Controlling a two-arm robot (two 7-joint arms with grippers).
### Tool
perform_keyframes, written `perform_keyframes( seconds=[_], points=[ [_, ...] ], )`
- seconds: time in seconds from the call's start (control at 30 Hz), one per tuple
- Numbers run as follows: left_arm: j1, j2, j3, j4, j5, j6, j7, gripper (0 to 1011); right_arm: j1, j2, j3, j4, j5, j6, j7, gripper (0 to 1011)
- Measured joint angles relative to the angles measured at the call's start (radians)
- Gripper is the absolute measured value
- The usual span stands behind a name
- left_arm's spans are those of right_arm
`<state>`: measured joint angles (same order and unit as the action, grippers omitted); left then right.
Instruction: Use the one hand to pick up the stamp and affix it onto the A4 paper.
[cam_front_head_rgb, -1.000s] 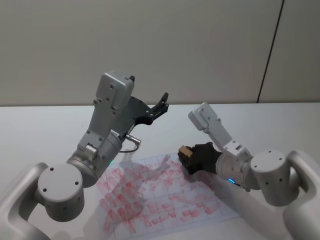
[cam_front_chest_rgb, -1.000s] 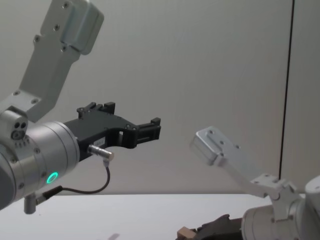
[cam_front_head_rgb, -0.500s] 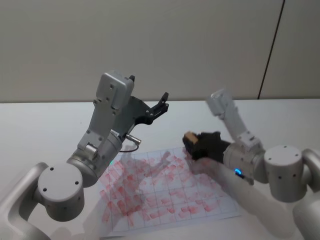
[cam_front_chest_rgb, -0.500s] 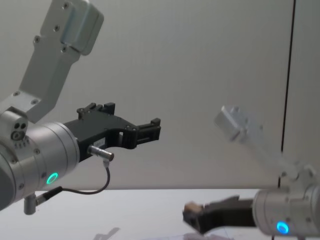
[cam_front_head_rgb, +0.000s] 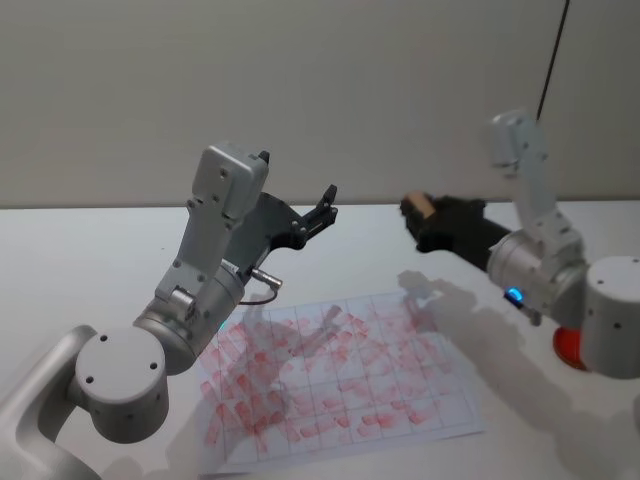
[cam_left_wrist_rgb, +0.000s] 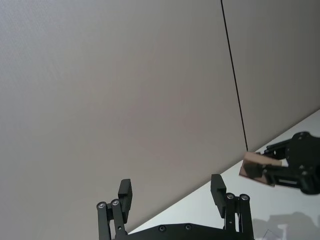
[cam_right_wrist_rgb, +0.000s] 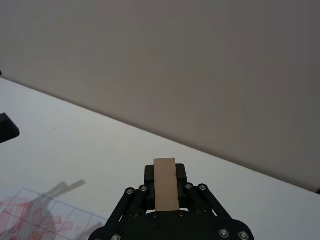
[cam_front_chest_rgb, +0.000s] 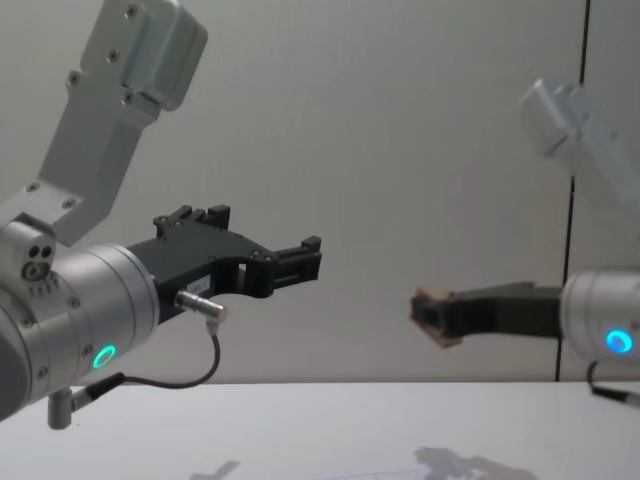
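R claw (cam_front_head_rgb: 420, 213) grips stamp (cam_front_head_rgb: 415, 204) aloft, L claw (cam_left_wrist_rgb: 170, 192) parked

Nothing legible. Red stamp marks (cam_front_head_rgb: 290, 390) on the thin white gridded paper sheet (cam_front_head_rgb: 455, 405) are smudges; a small white label (cam_front_chest_rgb: 197, 287) on the black left end effector (cam_front_chest_rgb: 312, 258) is unreadable.

Right gripper (cam_right_wrist_rgb: 165, 172): black fingers closed on either side of the stamp, held above the table.
Stamp (cam_right_wrist_rgb: 165, 192): tan wooden block, clamped lengthwise between the fingers.
A4 paper (cam_right_wrist_rgb: 35, 215): flat on the white table (cam_right_wrist_rgb: 225, 190), left of the gripper, gridded, with red marks.
Shadow (cam_right_wrist_rgb: 65, 189): by the paper's far edge.
Wall (cam_right_wrist_rgb: 160, 55): plain beige, beyond the table.
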<state>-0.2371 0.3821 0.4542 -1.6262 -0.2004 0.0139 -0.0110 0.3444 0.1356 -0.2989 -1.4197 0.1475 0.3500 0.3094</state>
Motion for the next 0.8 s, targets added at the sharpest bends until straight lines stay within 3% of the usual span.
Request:
perform_keyframes(
  seconds=[0.37,0.8],
  points=[
    [0.0,0.0,0.0,0.0,0.0,0.0,0.0,1001,-0.064,0.058,0.042,-0.113,0.044,0.08,-0.068,220],
    [0.0,0.0,0.0,0.0,0.0,0.0,0.0,1002,-0.19,0.147,0.088,-0.236,0.079,0.167,-0.132,220]
  ],
)
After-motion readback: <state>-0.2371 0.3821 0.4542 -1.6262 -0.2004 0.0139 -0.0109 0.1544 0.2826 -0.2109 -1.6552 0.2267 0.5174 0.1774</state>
